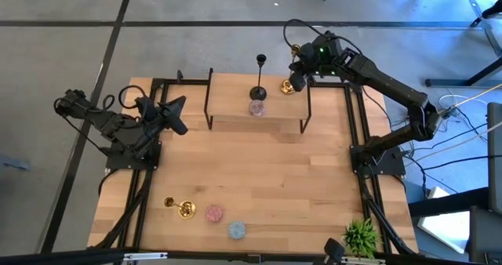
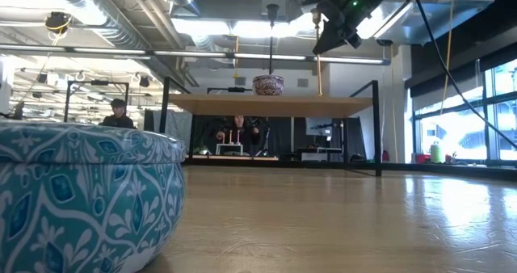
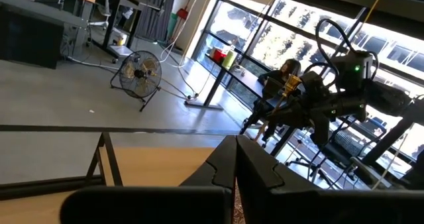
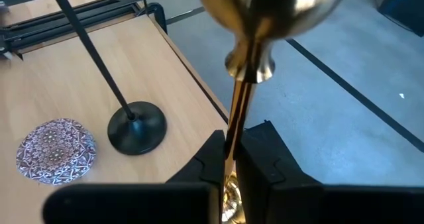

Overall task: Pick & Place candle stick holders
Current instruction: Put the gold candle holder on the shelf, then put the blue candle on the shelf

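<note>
1. Left gripper (image 1: 174, 114) waits closed and empty at the left edge.
2. Black holder (image 1: 258, 92) and purple holder (image 1: 256, 108) sit on the far shelf (image 1: 235, 121).
3. Right gripper (image 1: 300, 70) clamps the gold holder (image 1: 287, 87) by its thin stem; it could tip on release.

Place: it was an industrial lab or workshop.
Evidence: exposed ceiling ducts (image 2: 89, 14), floor fan (image 3: 139, 71), benches, concrete floor (image 1: 63, 53).
</note>
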